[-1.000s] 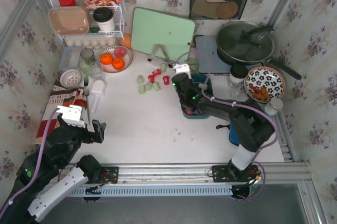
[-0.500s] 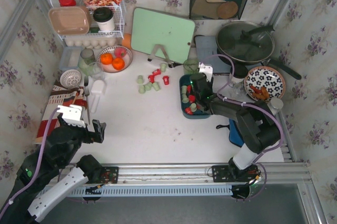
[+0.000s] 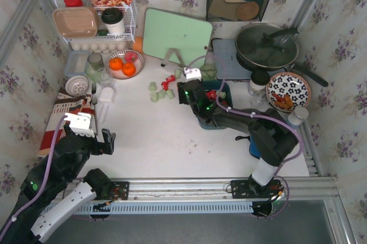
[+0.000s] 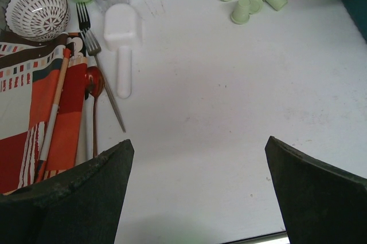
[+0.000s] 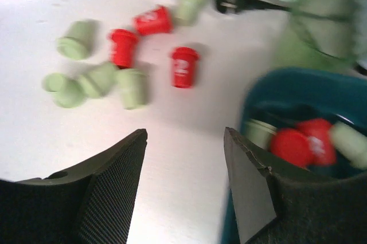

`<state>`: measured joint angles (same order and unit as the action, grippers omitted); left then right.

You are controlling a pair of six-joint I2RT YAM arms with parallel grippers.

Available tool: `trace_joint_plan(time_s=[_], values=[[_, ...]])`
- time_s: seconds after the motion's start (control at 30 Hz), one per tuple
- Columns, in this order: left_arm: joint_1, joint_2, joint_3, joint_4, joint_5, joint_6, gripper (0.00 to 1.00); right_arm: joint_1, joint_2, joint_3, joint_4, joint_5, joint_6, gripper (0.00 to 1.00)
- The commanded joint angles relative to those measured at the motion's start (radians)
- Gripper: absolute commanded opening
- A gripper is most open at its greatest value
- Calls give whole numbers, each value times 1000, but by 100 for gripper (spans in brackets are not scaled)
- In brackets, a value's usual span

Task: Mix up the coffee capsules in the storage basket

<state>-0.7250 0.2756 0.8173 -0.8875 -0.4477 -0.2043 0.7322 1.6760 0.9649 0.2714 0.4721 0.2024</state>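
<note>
Hovering at storage basket (image 5: 298,82) edge, right jaws wide, coffee capsules (image 5: 183,67) loose on table (image 4: 229,118), left jaws wide

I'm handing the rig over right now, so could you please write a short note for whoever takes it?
Left pincer: open, empty, over bare table, away from the job.
Right pincer: open, empty, above the table just left of the basket.
Capsules: red and green ones lie in the basket; roughly nine loose ones lie on the table to its left.
Done: some of both colours are in.
Left: probably the loose ones.
</note>
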Motion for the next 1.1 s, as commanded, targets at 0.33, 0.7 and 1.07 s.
trace_joint_plan(time_s=[0.33,0.7,1.07], values=[[10,3,3,26,22,20,99,12,418,359,-55,-246,-59,63],[12,2,2,28,32,25,99,-13,489,407,-66,-257,-64,49],[13,-7,2,26,24,20,99,-25,432,358,-14,-335,-58,20]])
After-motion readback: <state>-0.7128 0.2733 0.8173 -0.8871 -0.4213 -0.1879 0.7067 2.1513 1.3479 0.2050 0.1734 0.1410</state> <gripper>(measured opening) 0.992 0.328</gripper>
